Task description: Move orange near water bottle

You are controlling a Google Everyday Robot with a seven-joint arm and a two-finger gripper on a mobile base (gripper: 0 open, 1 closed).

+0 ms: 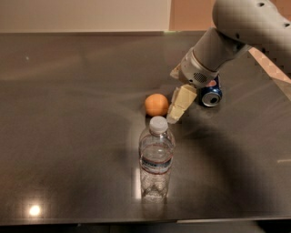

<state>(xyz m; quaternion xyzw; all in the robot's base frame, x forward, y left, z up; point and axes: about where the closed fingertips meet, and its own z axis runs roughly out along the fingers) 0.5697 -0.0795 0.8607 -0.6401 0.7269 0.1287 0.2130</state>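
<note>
Dark glossy table (pixel 68 136) (light glare (pixel 34 210) lower left), pale wall (pixel 82 13) behind.

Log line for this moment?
pincer: low beside orange, toward blue can | orange: on table, ungrasped, just beyond water bottle | water bottle: upright, capped | blue can: partly hidden by arm

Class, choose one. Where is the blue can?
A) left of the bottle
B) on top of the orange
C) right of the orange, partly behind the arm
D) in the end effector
C: the can sits right of the orange, partly behind the arm; the end effector is beside the orange, beyond the bottle.
</note>
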